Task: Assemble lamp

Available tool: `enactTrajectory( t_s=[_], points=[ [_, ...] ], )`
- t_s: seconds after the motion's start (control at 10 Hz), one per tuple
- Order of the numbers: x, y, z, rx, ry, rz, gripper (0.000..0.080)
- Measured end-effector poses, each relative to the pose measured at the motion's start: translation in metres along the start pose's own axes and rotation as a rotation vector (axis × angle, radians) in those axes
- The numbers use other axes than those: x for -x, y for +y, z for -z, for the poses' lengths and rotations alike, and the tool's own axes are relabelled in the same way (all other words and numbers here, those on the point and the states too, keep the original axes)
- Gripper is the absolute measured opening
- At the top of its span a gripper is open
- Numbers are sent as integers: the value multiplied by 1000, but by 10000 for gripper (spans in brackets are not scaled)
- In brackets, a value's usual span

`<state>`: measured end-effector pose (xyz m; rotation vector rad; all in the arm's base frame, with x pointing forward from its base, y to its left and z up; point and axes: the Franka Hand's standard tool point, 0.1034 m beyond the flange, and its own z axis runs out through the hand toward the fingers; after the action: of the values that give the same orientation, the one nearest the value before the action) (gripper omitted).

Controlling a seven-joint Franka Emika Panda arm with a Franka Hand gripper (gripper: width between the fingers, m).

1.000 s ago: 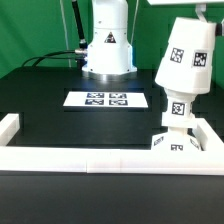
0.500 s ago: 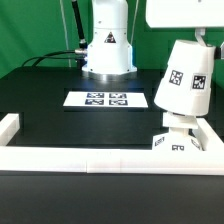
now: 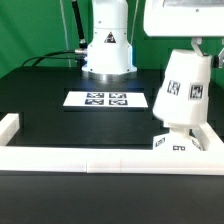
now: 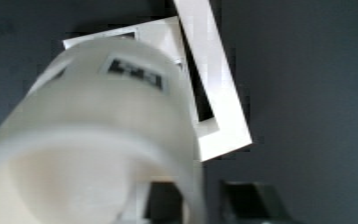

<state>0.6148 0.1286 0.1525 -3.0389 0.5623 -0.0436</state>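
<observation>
From the exterior view I see the white tapered cup-shaped plastic shade (image 3: 181,88) with its black-and-white square tags hanging tilted, wide end down, directly above the flat square white lamp base (image 3: 180,143). The round bulb on its stem is mostly hidden under the shade; only a short white neck (image 3: 176,127) shows between shade and base, and I cannot tell whether the shade touches it. The base sits against the low white border rail (image 3: 90,162), at the rail's corner on the exterior view's right. The marker board (image 3: 108,99) lies flat on the black table (image 3: 50,105), well apart from the base, toward the white robot pedestal (image 3: 107,50).

In the wrist view the shade (image 4: 114,130) fills the left and lower left of the frame, blurred, beside the base edge (image 4: 211,90). The gripper (image 4: 208,205) shows two dark fingers (image 4: 247,203) astride the shade's rim, one inside and one outside; I cannot tell whether they grip it.
</observation>
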Motion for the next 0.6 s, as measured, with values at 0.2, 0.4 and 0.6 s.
enactTrajectory(
  t_s=[0.2,0.4,0.6],
  points=[
    [0,-1,2,-1,0,1,440],
    [0,3,9,-1,-4,-2,587],
    [8,10,21,2,-25,-20,675]
  ],
)
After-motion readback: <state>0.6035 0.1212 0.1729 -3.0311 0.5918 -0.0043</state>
